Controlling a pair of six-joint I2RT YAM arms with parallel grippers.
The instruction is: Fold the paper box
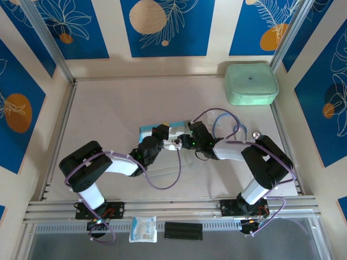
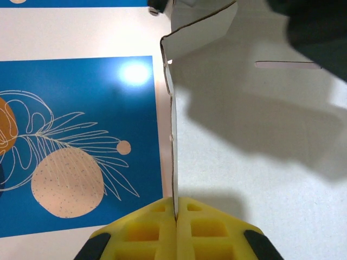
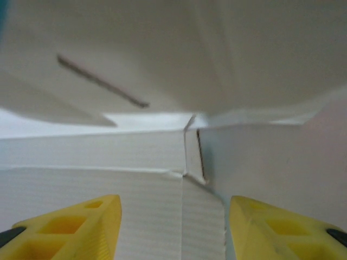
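Beige tabletop [image 1: 108, 119] carries the pale-blue paper box [image 1: 145, 130], whitish inside, left gripper [image 2: 175, 208] pinching its edge, right gripper [image 3: 174, 206] spread.

both arms are reaching inward to the box [image 1: 176, 126], elbows bent outward. the left gripper [image 2: 176, 210] is pinching a box wall edge-on, pads pressed together. the right gripper [image 3: 173, 216] is pointing into the box, fingers parted.
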